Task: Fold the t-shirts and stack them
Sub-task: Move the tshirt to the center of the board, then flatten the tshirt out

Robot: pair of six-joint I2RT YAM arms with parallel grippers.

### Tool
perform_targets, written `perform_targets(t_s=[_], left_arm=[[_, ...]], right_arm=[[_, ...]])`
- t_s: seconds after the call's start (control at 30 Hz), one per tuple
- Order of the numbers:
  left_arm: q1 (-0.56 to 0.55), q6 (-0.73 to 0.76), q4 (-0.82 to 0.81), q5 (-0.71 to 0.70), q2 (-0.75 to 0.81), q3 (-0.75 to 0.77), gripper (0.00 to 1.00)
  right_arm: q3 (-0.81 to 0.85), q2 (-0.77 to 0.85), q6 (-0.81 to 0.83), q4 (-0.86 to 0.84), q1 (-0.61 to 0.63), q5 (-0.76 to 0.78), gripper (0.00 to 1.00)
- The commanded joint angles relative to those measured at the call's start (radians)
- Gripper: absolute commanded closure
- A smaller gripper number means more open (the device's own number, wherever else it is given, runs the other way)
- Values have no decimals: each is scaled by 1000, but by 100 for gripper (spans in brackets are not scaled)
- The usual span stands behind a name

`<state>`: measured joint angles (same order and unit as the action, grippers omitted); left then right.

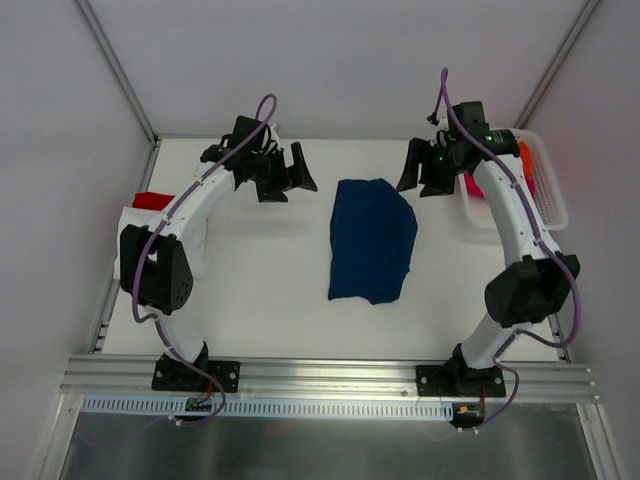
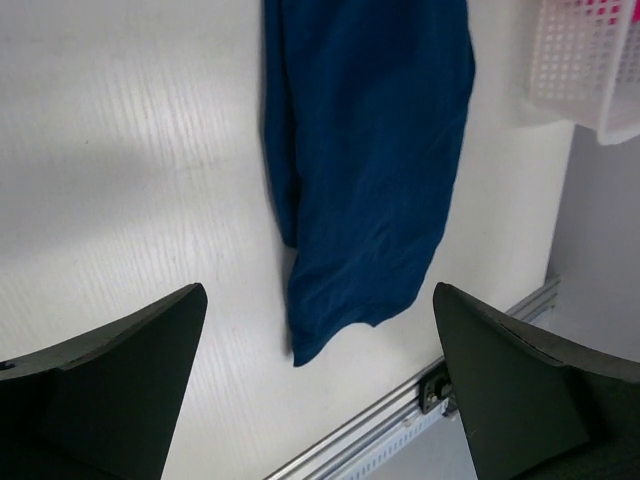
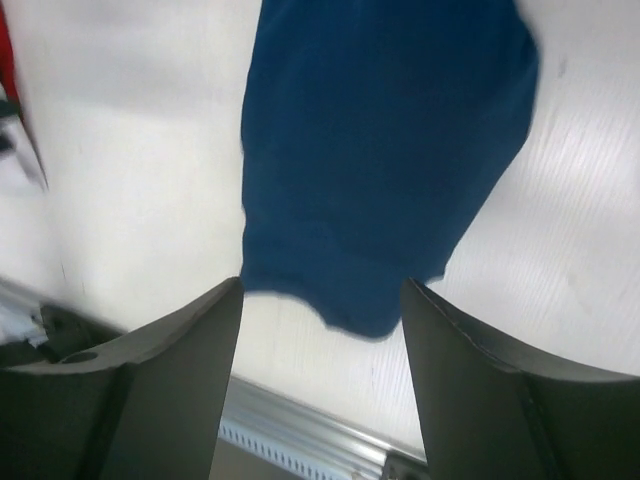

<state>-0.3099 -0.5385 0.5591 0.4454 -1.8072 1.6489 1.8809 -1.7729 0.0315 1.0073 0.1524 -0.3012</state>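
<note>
A navy blue t-shirt (image 1: 371, 240) lies folded lengthwise on the middle of the white table, print hidden. It also shows in the left wrist view (image 2: 370, 150) and the right wrist view (image 3: 385, 150). My left gripper (image 1: 287, 176) is open and empty, held above the table to the shirt's upper left. My right gripper (image 1: 424, 170) is open and empty, above the table to the shirt's upper right. A red tee (image 1: 150, 201) lies on white cloth (image 1: 130, 222) at the left edge. Orange and magenta cloth (image 1: 524, 160) sits in the basket.
A white plastic mesh basket (image 1: 545, 190) stands at the right edge behind my right arm; it also shows in the left wrist view (image 2: 590, 70). An aluminium rail (image 1: 330, 375) runs along the near edge. Grey walls close in the table on three sides.
</note>
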Motion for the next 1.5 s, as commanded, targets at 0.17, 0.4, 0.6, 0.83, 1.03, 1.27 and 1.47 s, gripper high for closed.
perform_targets(t_s=[0.17,0.4,0.6,0.83,1.03,1.27,1.47], left_arm=[[-93,-14,293,-546,45,-51,1],[-115,-43,371,-606,86,-73,1],[-116,-103,372,-655,175,-132,1],[-129,-135,372,-692,230,-170,1],[-170,-201,367,-798,249,-190,1],[-395,-409,311,-1200,258,-250,1],[-488,-428,311,-1191,385,-348,1]], right_arm=[[-374,227,39,112,133,132,32],[-551,271,-96,-4,281,94,32],[-667,262,-206,-137,511,86,33],[-787,263,-268,-231,657,109,33],[-868,204,-300,-405,714,169,33],[-845,40,-282,-708,796,423,35],[-704,-31,-206,-616,831,549,34]])
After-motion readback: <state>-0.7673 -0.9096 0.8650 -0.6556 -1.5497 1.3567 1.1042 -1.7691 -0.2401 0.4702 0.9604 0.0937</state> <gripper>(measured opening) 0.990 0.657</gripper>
